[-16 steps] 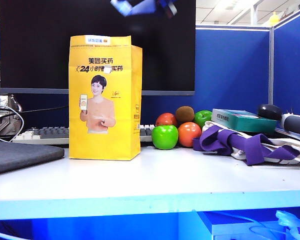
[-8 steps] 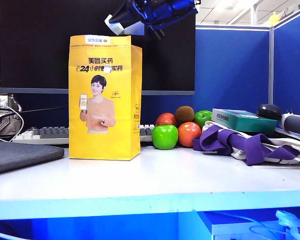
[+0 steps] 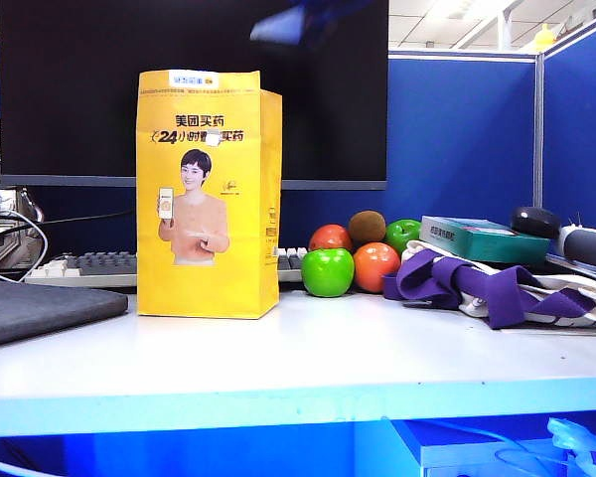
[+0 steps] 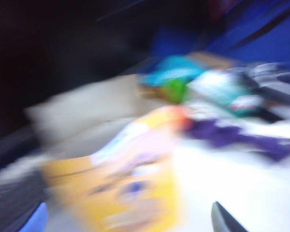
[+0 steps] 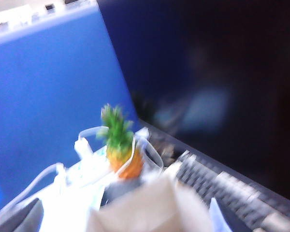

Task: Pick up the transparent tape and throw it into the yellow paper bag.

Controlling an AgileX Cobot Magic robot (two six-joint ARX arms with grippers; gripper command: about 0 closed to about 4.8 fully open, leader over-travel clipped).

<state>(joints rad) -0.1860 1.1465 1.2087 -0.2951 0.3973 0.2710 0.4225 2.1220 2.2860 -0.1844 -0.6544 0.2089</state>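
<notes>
Yellow paper bag (image 3: 208,194): upright on the white table (image 3: 308,358), fruit just beside it.
My right gripper (image 3: 296,22): blurred, above the bag's open top; jaws spread, nothing between them.
My left gripper (image 4: 224,220): both fingertips visible; fully released.
Transparent tape: not visible; location unknown.

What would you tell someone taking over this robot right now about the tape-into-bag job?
Right gripper: open, empty, over the open top of the upright yellow paper bag.
Left gripper: open, nothing seen in it; its blurred camera looks down on the bag.
Transparent tape: not visible in any view; probably dropped inside the bag, unconfirmed.
Left to do: check the bag, then pull both arms back.
</notes>
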